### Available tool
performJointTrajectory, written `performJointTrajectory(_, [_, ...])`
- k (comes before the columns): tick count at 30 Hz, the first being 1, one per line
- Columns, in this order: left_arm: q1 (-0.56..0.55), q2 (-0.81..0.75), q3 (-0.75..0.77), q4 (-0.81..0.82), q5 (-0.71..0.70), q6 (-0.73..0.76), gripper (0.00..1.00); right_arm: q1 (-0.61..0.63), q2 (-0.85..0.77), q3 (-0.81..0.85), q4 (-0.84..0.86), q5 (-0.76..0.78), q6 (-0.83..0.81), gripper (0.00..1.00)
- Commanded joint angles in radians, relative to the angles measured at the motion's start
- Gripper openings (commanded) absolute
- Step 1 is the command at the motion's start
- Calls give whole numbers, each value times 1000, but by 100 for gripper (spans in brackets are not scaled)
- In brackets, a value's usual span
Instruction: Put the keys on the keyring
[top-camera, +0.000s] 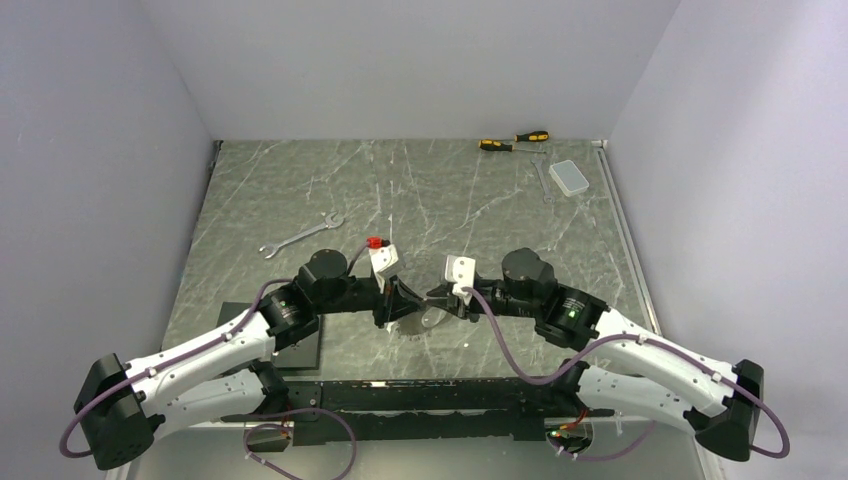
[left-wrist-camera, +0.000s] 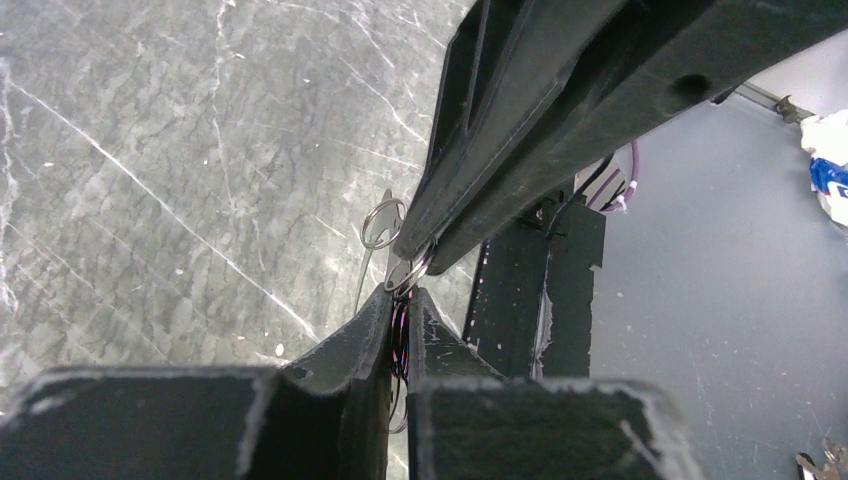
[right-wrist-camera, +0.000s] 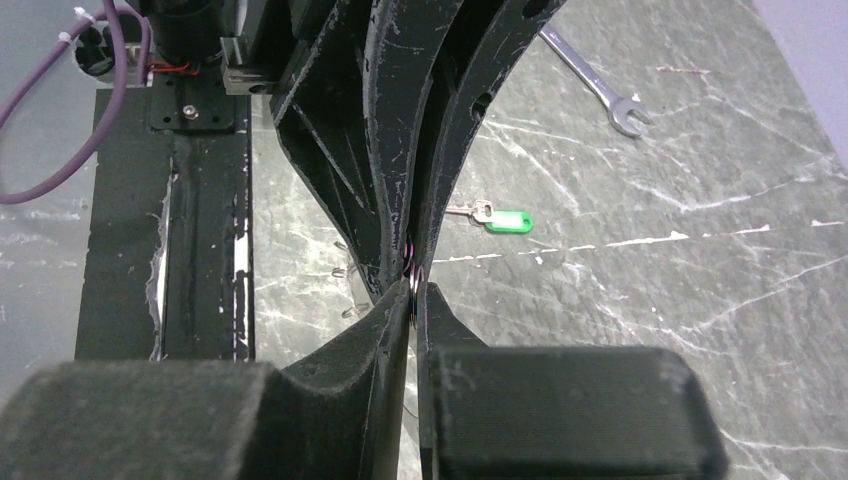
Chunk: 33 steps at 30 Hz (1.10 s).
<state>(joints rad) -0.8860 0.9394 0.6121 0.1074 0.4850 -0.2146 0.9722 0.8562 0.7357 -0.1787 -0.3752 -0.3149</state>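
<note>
– Marbled grey table (top-camera: 450, 200), pale walls (top-camera: 400, 60) on 3 sides. Where do we see the arms?

– Top view: both reach in from the bottom corners & meet nose to nose at lower centre of frame. We see the left gripper (left-wrist-camera: 400, 303) & the right gripper (right-wrist-camera: 413, 298) facing each other, tips touching or as good as.

– Jaws?

– Left wrist cam: left jaws clenched, pads pressed tight w/ only a sliver btwn them, thin wire of the keyring (left-wrist-camera: 383, 238) caught there. Right arm's fingers come down from the upper right of that frame & pinch the same ring from the other side. Silver wire loops stick out left of the pinch, above the table.

– And from the right wrist?

– Right jaws clamped on the ring too, seen edge-on at mid frame, w/ the left fingers coming down from the top. So we read both as grasping the keyring, held off the surface.

– And the key (right-wrist-camera: 497, 219)?

– Green head, small silver blade, lying flat on the table just right of centre in the right wrist view. Near the pinch but apart from it, not on the ring. We can't pick it out in the top view.

– Other bits?

– A wrench (top-camera: 300, 237) left of centre in the top view. Two screwdrivers (top-camera: 496, 146) & a pale box (top-camera: 570, 177) sit at upper right, well apart from the grippers.
</note>
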Motion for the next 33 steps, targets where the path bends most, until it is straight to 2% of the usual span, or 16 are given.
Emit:
performJointTrajectory(1, [0, -24, 42, 30, 14, 41, 0, 4, -45, 25, 30, -21, -31, 0])
performJointTrajectory(13, [0, -37, 43, 7, 23, 67, 1, 3, -81, 10, 54, -23, -24, 0])
performJointTrajectory(18, [0, -43, 43, -21, 25, 90, 21, 2, -108, -22, 160, 3, 46, 0])
performJointTrajectory(20, [0, -51, 43, -23, 28, 93, 35, 2, -122, -53, 231, 2, 91, 0])
performJointTrajectory(23, [1, -71, 55, -36, 31, 102, 62, 2, -148, -104, 325, 12, 162, 0])
performJointTrajectory(25, [0, -91, 68, -61, 33, 116, 69, 1, -165, -131, 370, 22, 189, 0])
performJointTrajectory(27, [0, -111, 91, -98, 35, 132, 70, 2, -178, -152, 400, 26, 203, 0])
performJointTrajectory(33, [0, -160, 171, -201, 41, 191, 60, 0, -200, -193, 502, 11, 267, 0])
